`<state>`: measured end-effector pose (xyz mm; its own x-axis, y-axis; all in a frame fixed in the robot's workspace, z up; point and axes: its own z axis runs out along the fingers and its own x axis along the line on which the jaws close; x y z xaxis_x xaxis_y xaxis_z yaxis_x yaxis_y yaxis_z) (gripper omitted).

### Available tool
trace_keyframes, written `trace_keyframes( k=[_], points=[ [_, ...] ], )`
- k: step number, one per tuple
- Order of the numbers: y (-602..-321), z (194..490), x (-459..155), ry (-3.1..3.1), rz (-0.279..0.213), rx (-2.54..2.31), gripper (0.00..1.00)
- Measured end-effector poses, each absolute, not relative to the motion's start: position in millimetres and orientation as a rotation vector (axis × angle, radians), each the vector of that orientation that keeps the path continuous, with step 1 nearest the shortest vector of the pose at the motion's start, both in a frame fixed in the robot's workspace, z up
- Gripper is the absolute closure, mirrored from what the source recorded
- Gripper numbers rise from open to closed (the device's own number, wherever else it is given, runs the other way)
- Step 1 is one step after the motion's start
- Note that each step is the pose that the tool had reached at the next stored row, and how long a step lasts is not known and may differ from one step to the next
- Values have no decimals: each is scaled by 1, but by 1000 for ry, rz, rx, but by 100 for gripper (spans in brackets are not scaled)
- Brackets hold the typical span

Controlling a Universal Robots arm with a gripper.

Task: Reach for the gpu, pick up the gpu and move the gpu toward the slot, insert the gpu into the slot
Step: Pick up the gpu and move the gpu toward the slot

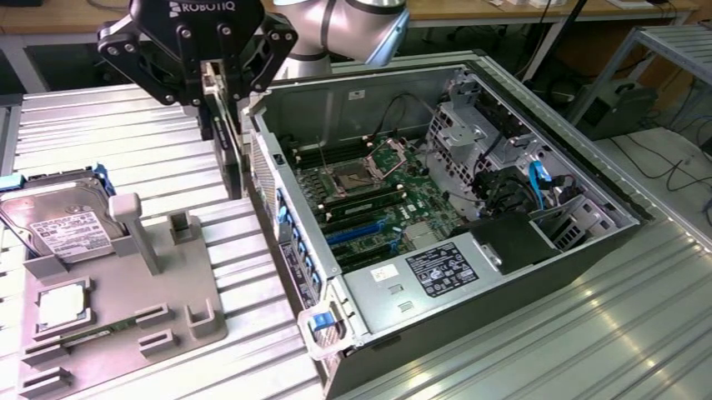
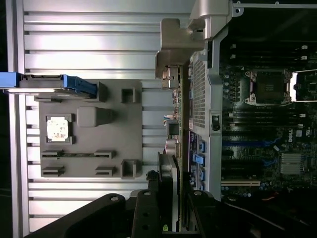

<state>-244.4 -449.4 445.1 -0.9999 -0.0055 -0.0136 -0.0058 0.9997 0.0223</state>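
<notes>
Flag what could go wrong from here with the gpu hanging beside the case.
1. The gpu hangs from the pincer just outside the case wall; a sideways move could clip the rim.
2. The pincer seems to grip only the card's upper part, so it may tilt.
3. The blue slot lies among close-set connectors; slight misalignment could jam the card.

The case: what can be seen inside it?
A green motherboard with the blue slot, an open socket and cables. A black box covers what lies beneath it.
</notes>
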Motion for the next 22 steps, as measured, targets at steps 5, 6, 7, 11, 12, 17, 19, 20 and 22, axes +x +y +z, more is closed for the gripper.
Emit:
trace_keyframes(
  k=[5, 6, 7, 11, 12, 17, 19, 20, 22],
  points=[
    [-449, 445, -238, 3128, 35, -9, 73],
    [-449, 445, -237, 3128, 35, -9, 73],
    [-449, 445, -236, 3128, 35, -9, 73],
    [-449, 445, -232, 3128, 35, -9, 73],
    [-449, 445, -231, 3128, 35, -9, 73],
    [-449, 445, -226, 3128, 35, -9, 73],
    [-449, 445, -224, 3128, 34, -9, 73],
    [-449, 445, -223, 3128, 34, -9, 73],
    [-449, 445, -221, 3128, 34, -9, 73]
  ],
)
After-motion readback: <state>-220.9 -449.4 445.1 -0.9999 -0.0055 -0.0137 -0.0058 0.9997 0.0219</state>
